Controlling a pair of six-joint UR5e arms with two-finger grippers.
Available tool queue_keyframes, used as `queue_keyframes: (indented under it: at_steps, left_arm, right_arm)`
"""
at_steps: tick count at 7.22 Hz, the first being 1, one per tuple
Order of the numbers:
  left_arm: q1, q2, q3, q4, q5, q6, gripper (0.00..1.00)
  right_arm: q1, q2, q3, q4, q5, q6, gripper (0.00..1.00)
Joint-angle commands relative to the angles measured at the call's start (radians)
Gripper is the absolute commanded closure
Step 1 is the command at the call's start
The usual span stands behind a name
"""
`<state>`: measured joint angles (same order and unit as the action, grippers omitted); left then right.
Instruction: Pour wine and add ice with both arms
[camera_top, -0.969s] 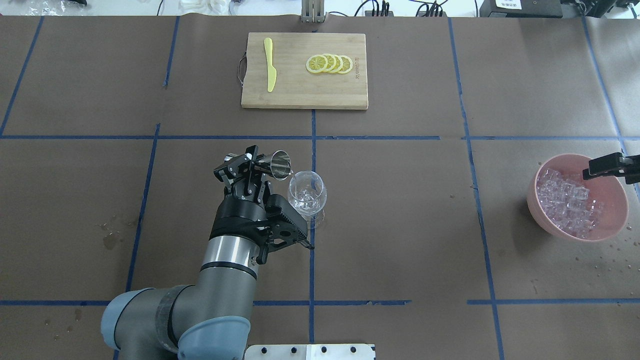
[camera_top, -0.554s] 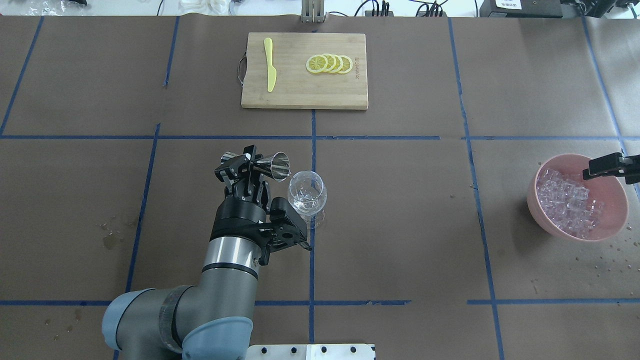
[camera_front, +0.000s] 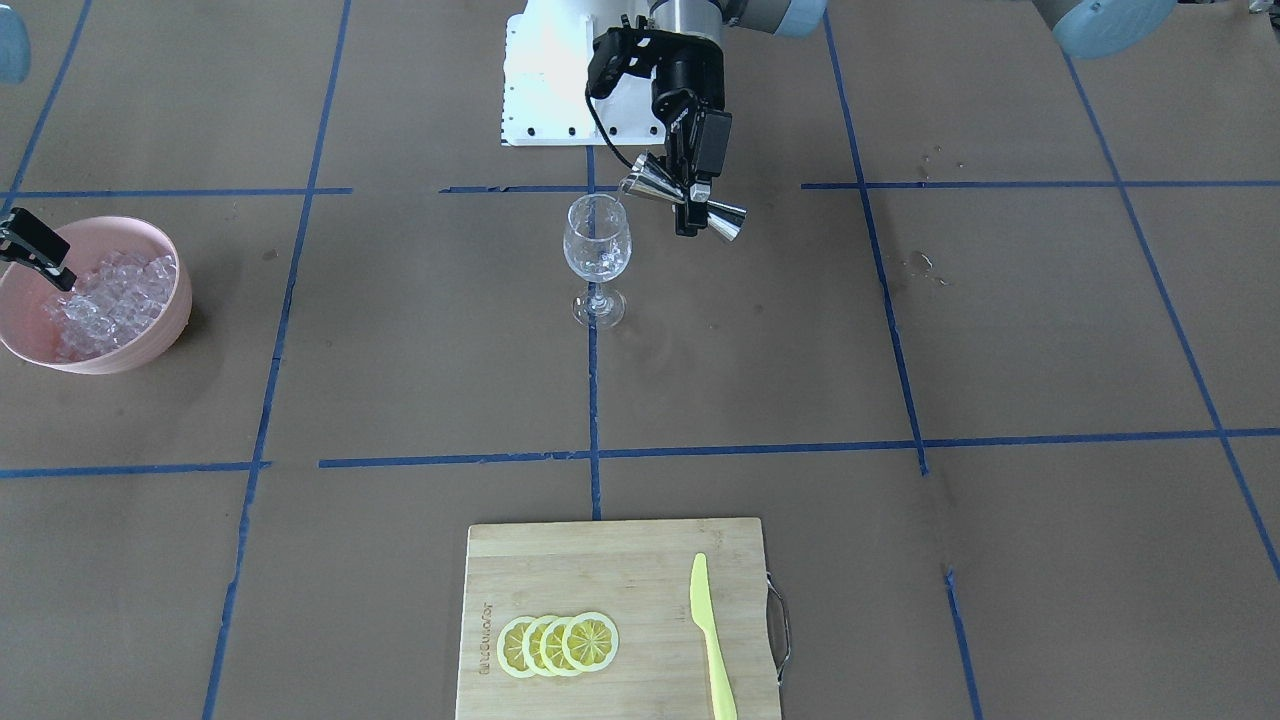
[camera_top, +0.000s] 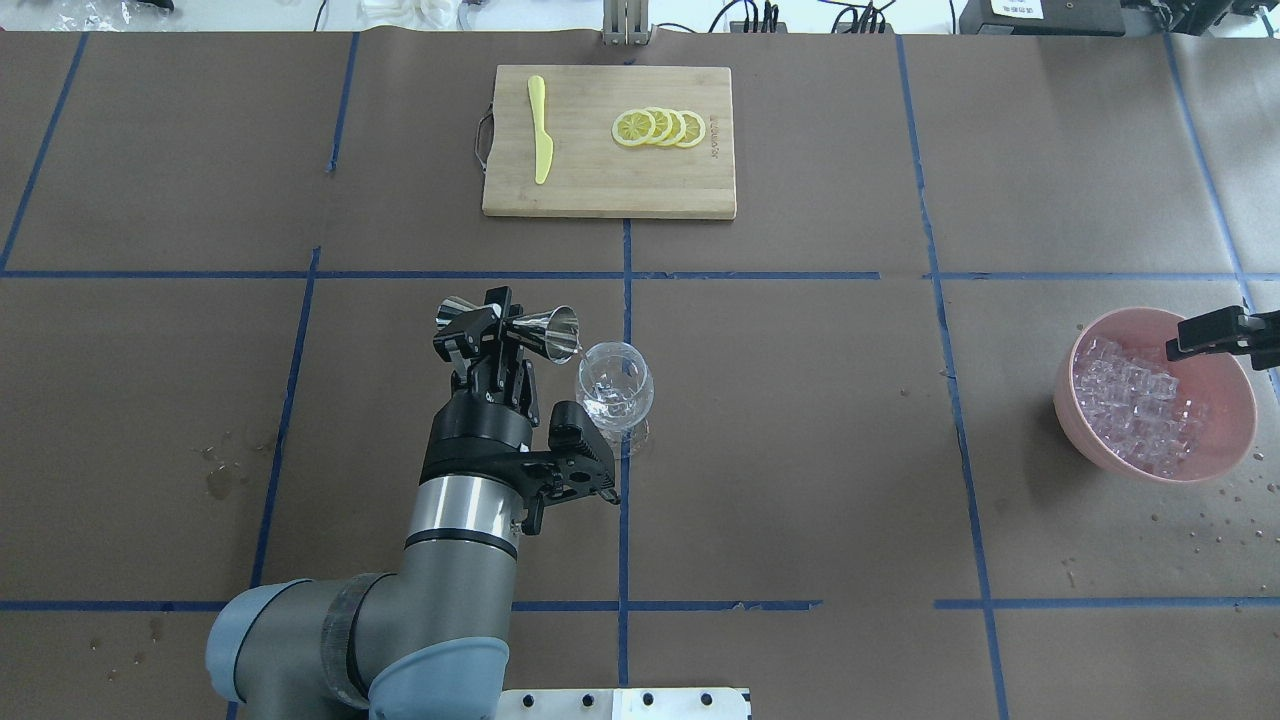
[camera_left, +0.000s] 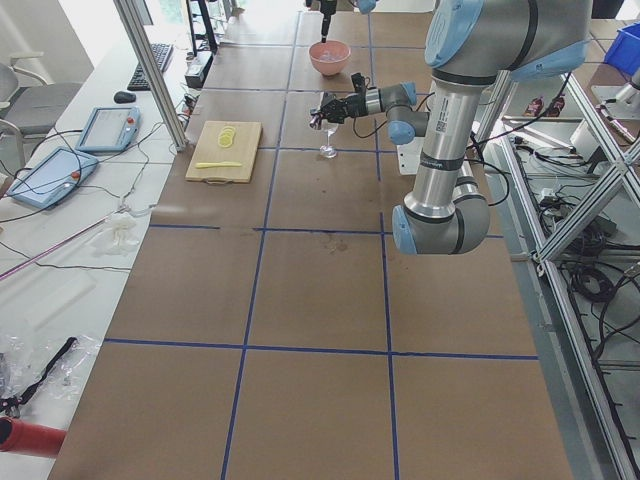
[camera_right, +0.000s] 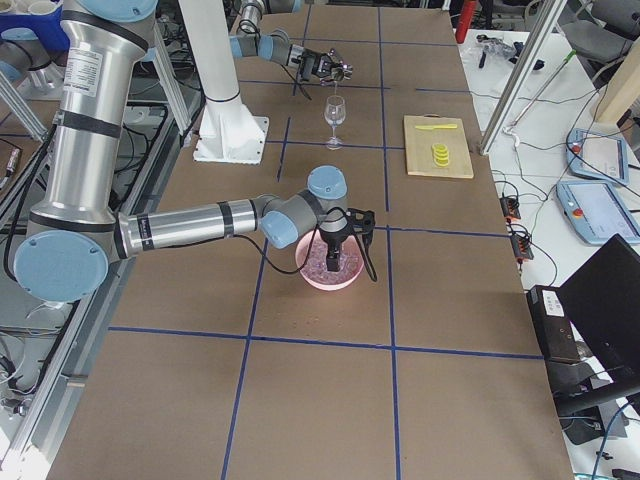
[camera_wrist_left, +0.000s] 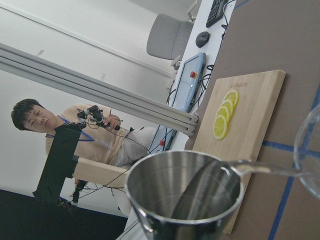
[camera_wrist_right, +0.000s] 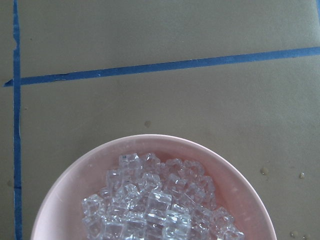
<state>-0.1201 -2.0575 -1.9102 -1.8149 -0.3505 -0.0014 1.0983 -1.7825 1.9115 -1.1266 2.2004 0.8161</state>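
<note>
Overhead view, clock read from table centre.

- Left arm (camera_top: 455, 545) comes in from 7 o'clock. Left gripper (camera_top: 498, 322), fingers narrow, clamped on the waist of a polished steel double-cone jigger (camera_top: 548, 331).
- Jigger tipped almost level, open mouth toward 3 o'clock, lip just over the rim of the clear stemmed wine glass (camera_top: 614, 385). Glass upright just left of centre, foot on a blue tape line.
- Left wrist view: a thin clear thread runs from the jigger's lip (camera_wrist_left: 227, 172) to the glass rim (camera_wrist_left: 303, 145).
- Ice (camera_top: 1135, 410): heap of small clear cubes in a round pink bowl (camera_top: 1100, 458) at 3 o'clock, well apart from the glass. Right wrist view looks straight down on the heap (camera_wrist_right: 155, 202).
- Right gripper (camera_top: 1190, 340) hangs over the bowl's 1 o'clock rim, right arm (camera_right: 200, 225) stretched out to it. Tip close above the cubes; fingers wide open, contact cannot be told.
- At 12 o'clock: rectangular bamboo cutting board (camera_top: 600, 185) carrying a row of overlapping yellow lemon slices (camera_top: 660, 128) and a pale yellow plastic knife (camera_top: 540, 130).
- Brown paper-covered table (camera_top: 800, 450), blue tape grid.
</note>
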Motion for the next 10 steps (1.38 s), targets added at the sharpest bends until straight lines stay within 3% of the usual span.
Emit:
queue_keyframes:
  at_steps: [1,10]
  left_arm:
    - [0.006,-0.007,0.0,0.0,0.025,0.061,1.0]
    - [0.028,-0.03,0.017,-0.001,0.082,0.241,1.0]
  right_arm:
    - [0.0,0.0,-0.005,-0.001,0.001,0.002,0.0]
    - [0.0,0.038,-0.022,-0.002,0.004,0.003,0.0]
